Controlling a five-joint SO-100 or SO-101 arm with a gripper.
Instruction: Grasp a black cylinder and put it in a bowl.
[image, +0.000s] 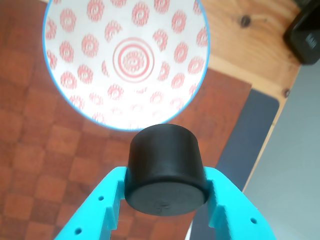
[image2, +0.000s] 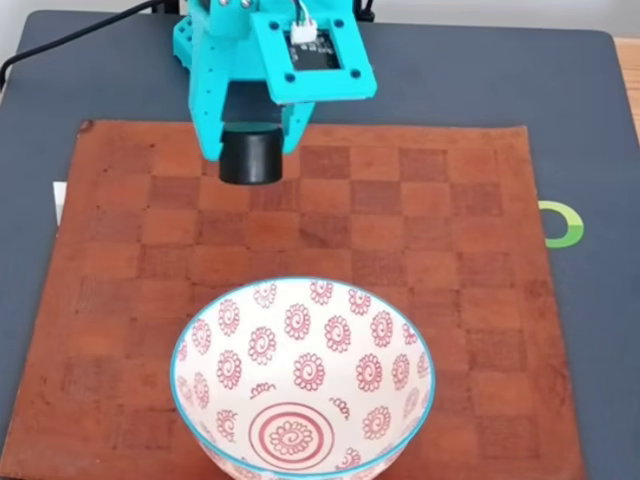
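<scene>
Turquoise gripper clamped on the black cylinder, held above the brown checkered mat. The bowl lies well ahead of the jaws in the wrist view, so the carry runs forward.

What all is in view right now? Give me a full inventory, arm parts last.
black cylinder: one, matte black, held between the gripper fingers above the far part of the mat, not in the bowl.
bowl: one, white with red spiral flowers and a light-blue rim, near edge of the mat in the fixed view, nothing inside.
checkered mat: one, reddish-brown, under the bowl.
dark pad: one, dark grey, beneath the checkered mat.
wooden tabletop: one, light wood, beyond the mat in the wrist view.
black object: one, on the wood at the top right of the wrist view; unidentifiable.
gripper: one, turquoise, shut on the black cylinder.
</scene>
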